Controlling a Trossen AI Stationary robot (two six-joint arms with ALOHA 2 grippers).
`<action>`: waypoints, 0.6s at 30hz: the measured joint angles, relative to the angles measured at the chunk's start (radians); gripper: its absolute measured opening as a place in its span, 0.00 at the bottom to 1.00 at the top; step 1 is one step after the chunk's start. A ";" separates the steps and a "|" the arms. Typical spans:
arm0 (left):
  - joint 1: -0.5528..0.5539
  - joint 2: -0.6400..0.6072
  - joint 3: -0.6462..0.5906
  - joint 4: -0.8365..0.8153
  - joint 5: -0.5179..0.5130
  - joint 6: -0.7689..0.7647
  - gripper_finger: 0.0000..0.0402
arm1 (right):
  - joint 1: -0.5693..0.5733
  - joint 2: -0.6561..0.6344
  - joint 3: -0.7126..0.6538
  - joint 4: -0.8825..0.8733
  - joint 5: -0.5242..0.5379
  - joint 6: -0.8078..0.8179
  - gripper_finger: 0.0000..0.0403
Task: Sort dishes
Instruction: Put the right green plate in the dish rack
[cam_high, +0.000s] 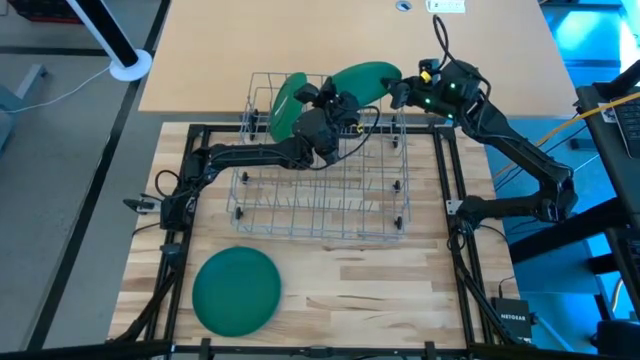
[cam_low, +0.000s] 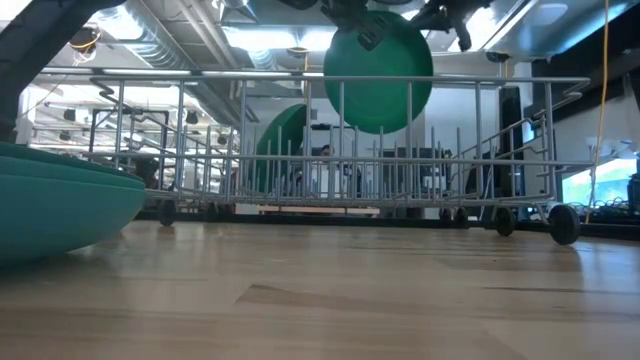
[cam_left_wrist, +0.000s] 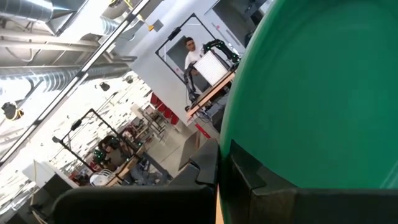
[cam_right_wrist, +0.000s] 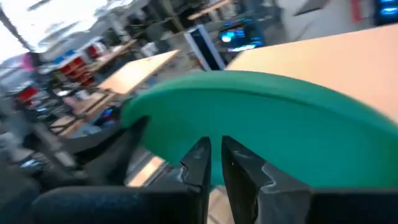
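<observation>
A wire dish rack (cam_high: 320, 190) stands mid-table. One green plate (cam_high: 283, 105) stands on edge between the tines in the rack's far left part (cam_low: 283, 145). A second green plate (cam_high: 365, 80) hangs above the rack's far side (cam_low: 378, 70), and my left gripper is shut on it. My left gripper (cam_high: 342, 100) reaches level over the rack from the left, shut, its fingertips (cam_left_wrist: 217, 174) holding this plate's rim. More green plates (cam_high: 235, 290) lie stacked on the table at the near left (cam_low: 60, 205). My left gripper has its fingers shut on the raised plate's rim (cam_left_wrist: 233, 146). My right gripper is at the raised plate with its two fingers (cam_right_wrist: 199, 165) slightly apart, coming level from the table's right side. The plate is clear of the rack, standing almost on edge and tipped a little.
Black frame rails (cam_high: 445, 170) run along the wooden table's sides. A tan table (cam_high: 350, 30) lies beyond the far edge, with a white lamp base (cam_high: 130, 65) at the far left. A person (cam_left_wrist: 189, 50) shows far off in the room.
</observation>
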 joint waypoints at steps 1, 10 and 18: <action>-0.001 0.000 0.000 0.000 0.000 0.000 0.00 | 0.000 0.000 0.000 0.008 -0.016 -0.001 0.11; -0.006 0.000 0.000 0.000 0.000 0.000 0.00 | 0.000 0.000 0.000 0.053 -0.030 -0.011 0.11; -0.006 0.000 0.000 0.000 0.001 0.000 0.00 | 0.001 0.000 0.000 0.051 -0.068 -0.139 0.11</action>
